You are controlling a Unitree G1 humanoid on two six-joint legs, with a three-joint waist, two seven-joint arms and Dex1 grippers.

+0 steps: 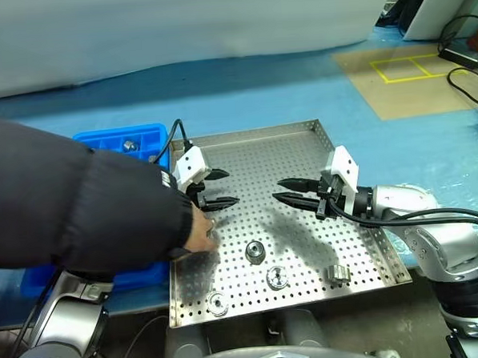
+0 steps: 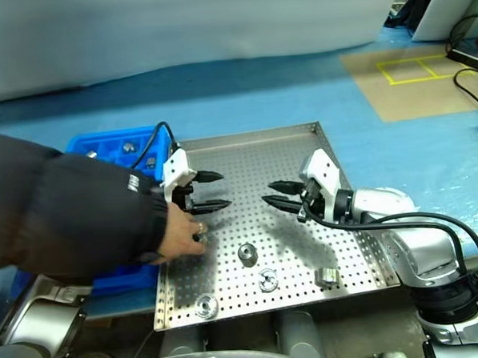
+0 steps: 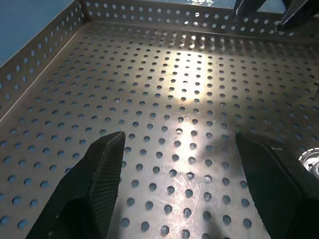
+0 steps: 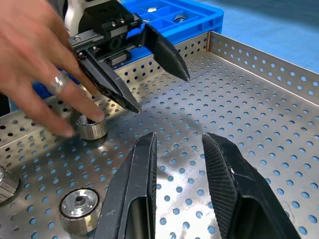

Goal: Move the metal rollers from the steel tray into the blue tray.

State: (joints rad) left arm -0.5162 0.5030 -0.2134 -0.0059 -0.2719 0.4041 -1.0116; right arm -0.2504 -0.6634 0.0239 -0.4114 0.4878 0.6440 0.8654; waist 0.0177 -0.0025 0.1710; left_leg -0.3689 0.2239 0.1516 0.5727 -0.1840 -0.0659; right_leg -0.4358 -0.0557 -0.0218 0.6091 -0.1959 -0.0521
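Observation:
The steel tray (image 1: pixel 301 144) lies in front of me with several metal rollers on its perforated floor: one (image 1: pixel 255 251) in the middle, one (image 1: pixel 276 277) nearer me, one (image 1: pixel 336 272) at the right. A person's hand (image 1: pixel 198 232) rests its fingers on another roller (image 4: pixel 91 128) near the tray's left side. My left gripper (image 1: pixel 231 186) hangs open and empty just above that hand. My right gripper (image 1: pixel 277 191) faces it across the tray, open by a narrow gap, nothing between its fingers. The blue tray (image 1: pixel 144 136) sits left of the steel tray, holding a roller (image 1: pixel 129 143).
The person's dark sleeve (image 1: pixel 72 204) reaches in from the left and covers most of the blue tray. One more roller (image 1: pixel 218 304) lies at the steel tray's near left corner. Blue sheeting covers the table; cables (image 1: pixel 466 79) lie at the far right.

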